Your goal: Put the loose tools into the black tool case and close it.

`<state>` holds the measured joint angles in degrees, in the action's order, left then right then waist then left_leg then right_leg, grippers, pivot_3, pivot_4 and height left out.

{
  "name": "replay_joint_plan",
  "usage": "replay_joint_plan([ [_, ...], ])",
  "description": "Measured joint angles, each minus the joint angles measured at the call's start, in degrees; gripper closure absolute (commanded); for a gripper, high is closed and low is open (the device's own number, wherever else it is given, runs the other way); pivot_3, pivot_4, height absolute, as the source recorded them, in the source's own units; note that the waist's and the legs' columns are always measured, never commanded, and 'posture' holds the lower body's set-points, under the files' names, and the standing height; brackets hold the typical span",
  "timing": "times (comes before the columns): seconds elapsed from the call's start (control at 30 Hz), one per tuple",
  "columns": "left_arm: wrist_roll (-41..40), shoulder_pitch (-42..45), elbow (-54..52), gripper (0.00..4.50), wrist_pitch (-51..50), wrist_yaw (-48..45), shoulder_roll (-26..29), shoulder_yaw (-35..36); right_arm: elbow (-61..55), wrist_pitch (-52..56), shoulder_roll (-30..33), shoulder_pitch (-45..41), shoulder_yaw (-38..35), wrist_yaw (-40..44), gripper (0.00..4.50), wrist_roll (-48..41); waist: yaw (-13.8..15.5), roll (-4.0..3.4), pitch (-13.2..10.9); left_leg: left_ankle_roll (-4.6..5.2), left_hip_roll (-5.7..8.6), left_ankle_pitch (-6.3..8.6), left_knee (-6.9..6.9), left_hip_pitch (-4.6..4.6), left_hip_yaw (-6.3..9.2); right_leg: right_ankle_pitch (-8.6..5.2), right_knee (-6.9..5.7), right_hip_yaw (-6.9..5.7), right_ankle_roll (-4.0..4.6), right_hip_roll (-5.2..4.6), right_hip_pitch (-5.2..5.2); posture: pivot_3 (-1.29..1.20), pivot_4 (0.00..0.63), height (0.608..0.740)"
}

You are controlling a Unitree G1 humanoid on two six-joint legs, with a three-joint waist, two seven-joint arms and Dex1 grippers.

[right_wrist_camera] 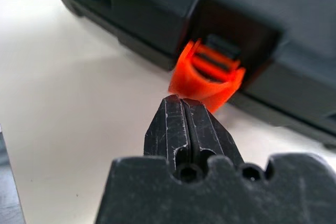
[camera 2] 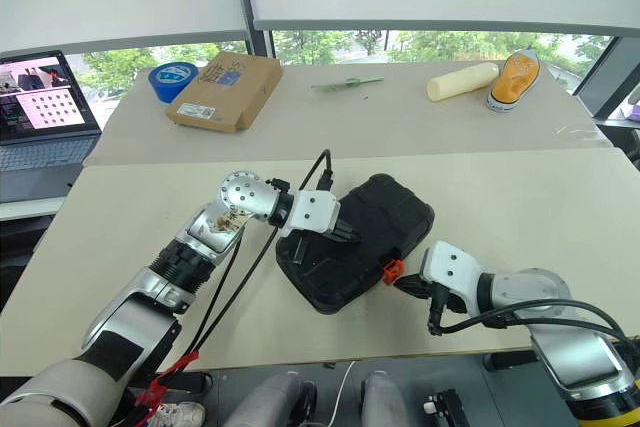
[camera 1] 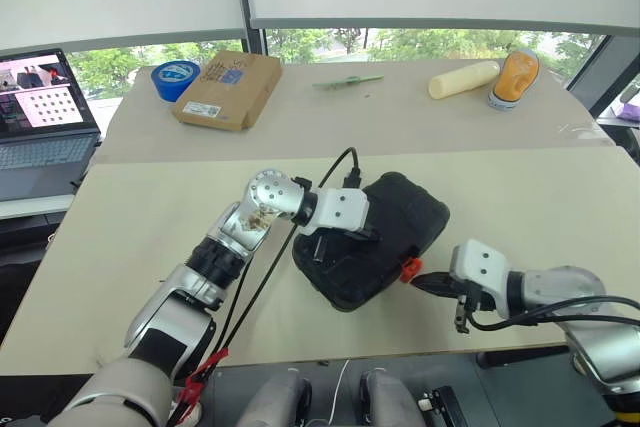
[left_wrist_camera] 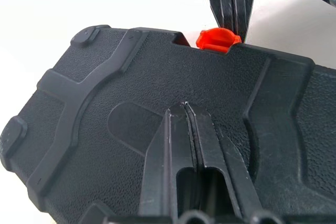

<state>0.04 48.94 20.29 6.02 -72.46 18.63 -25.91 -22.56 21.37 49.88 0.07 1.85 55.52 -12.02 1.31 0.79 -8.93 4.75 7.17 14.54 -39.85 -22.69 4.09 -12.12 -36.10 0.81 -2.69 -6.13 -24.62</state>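
the black plastic rounded-rectangular tool case (camera 1: 375, 242) lies with its lid down on the beige table (camera 1: 150, 207), near the table's front edge. the left gripper (left_wrist_camera: 185, 109) rests on top of the case lid, its two black fingers pressed together and holding nothing. the right gripper (right_wrist_camera: 181, 103) sits just off the case's front edge, its fingers likewise pressed together and empty, the tips right at the small orange latch (right_wrist_camera: 207, 80).

the step in hand looks like fastening that latch, which in the right wrist view seems to stand out from the case rather than lie flush. to do it well, the left gripper should bear down on the lid so the case cannot slide or gape, while the right fingertips push the latch squarely toward the case until it seats. a glancing push would likely slip off the small tab or skid the case across the table.

with the lid shut, what is inside cannot be seen; no loose tools lie around the case. beyond the case, far back on the table, a flat brown cardboard box (camera 1: 228, 88) lies closed, its contents also hidden.
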Motion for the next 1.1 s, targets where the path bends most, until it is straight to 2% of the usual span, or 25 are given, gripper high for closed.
replay_joint_plan([
  [0.5, 0.60, 0.01, -0.23, 4.46, 0.12, -0.69, -0.27, -0.23, 3.71, -3.04, -6.75, -1.88, 2.49, -5.35, 4.50, 3.92, -0.33, -0.01, 0.01, -0.04, 0.00, -0.02, 0.02, 0.00, -0.01, 0.00, -0.03, 0.03, 0.00, 0.04, -0.04, 0.00, 0.150, 0.735],
  [0.83, 3.21, 0.64, 1.79, 4.46, 5.34, -0.76, -1.47, -0.47, -6.00, -0.27, -6.66, -1.28, -4.66, -5.55, 4.50, -1.71, -0.58, -0.21, 0.13, 0.11, -0.02, 0.07, 0.09, 0.25, 0.00, -0.01, 0.03, 0.01, -0.02, 0.05, 0.21, 0.00, 0.150, 0.735],
  [0.97, 4.21, 0.75, 2.62, 4.46, 6.34, -0.41, -2.30, -0.51, -7.62, 0.14, -6.56, -2.58, -4.64, -5.58, 4.50, -2.63, -0.03, -0.24, 0.18, 0.53, 0.02, 0.33, 0.08, 0.53, 0.01, -0.11, 0.15, -0.02, -0.17, 0.01, 0.43, 0.00, 0.150, 0.735],
  [1.1, 4.21, 0.75, 2.69, 4.46, 6.30, -0.57, -2.55, -0.49, -6.33, 0.15, -5.53, -2.79, -4.14, -5.43, 4.50, -2.10, 0.10, -0.26, 0.19, 0.41, 0.08, 0.28, 0.07, 0.57, -0.01, -0.15, 0.17, 0.01, -0.24, -0.05, 0.45, 0.00, 0.150, 0.735],
])
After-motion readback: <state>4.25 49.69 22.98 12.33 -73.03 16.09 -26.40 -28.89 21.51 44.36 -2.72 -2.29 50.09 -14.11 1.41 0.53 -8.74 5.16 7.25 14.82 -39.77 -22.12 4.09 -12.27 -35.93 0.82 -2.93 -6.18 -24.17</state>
